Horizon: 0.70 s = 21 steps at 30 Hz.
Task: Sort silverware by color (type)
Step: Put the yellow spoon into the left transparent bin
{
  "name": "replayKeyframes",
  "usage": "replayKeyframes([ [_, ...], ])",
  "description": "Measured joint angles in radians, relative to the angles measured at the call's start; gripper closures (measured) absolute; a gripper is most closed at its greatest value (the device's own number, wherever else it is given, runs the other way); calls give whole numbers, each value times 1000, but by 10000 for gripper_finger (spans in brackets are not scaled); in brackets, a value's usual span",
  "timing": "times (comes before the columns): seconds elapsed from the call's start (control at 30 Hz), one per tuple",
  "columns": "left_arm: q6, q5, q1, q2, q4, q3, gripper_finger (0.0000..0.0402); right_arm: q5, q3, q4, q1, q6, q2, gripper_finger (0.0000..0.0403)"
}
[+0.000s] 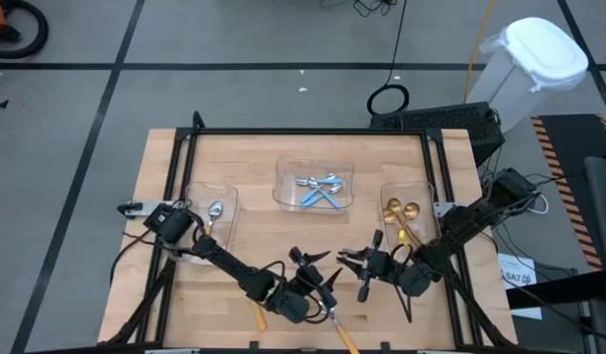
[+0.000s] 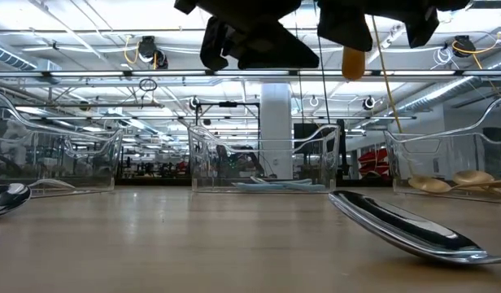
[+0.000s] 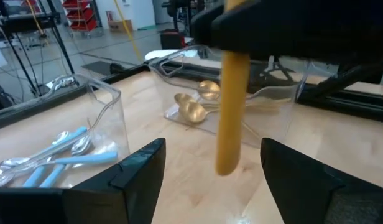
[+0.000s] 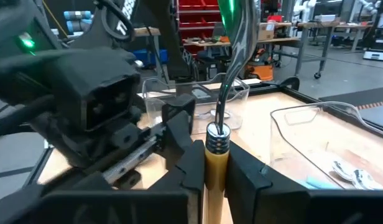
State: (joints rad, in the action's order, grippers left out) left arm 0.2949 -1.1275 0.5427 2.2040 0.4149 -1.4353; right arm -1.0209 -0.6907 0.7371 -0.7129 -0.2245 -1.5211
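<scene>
At the table's front middle, held spoon: an orange-handled spoon [image 4: 222, 106] stands upright above the wood, its silver bowl on top and its handle hanging down.
Right gripper [image 4: 217, 167]: I see it clenched on that handle, just below the metal neck.
Left gripper [image 3: 210, 180]: its fingers are part open, facing the hanging handle and close to it but not touching. I judge this to be a handover or a regrip before the drop.
Loose spoons: two orange-handled ones lie on the bare wood by the front edge, one [image 1: 258, 315] under the left arm and one [image 1: 344, 337] further right, so sorting is not finished.
Middle tray [image 1: 283, 172]: clear plastic, holding several blue-handled spoons [image 1: 321, 189] in a crossed heap.
Right tray [image 1: 426, 192]: clear, holding gold round-bowled spoons [image 1: 401, 210].
Left tray [image 1: 229, 197]: clear, holding one spoon [image 1: 214, 210] with a silver bowl; I cannot make out its handle colour. I judge this to be the orange spoons' tray.
</scene>
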Motion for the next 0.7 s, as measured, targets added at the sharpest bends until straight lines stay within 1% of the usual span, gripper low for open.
replayKeyframes([
  [0.2, -46, 4, -13, 0, 6, -6, 140, 2, 0, 10, 3, 13, 0, 372],
  [0.33, -99, 66, -36, 10, 5, -33, 140, 3, 0, 16, 8, 28, 0, 370],
  [0.4, -124, 65, -42, 11, -9, -44, 146, 3, 0, 17, 8, 29, 0, 370],
  [0.47, -133, 57, -47, 11, -14, -51, 159, 4, 0, 18, 7, 33, 0, 370],
  [0.6, -152, 34, -44, 11, -40, -66, 196, 3, 0, 16, 7, 35, 0, 369],
  [0.7, -103, 34, -43, 11, -79, -78, 225, 3, 0, 15, 7, 35, 0, 368],
])
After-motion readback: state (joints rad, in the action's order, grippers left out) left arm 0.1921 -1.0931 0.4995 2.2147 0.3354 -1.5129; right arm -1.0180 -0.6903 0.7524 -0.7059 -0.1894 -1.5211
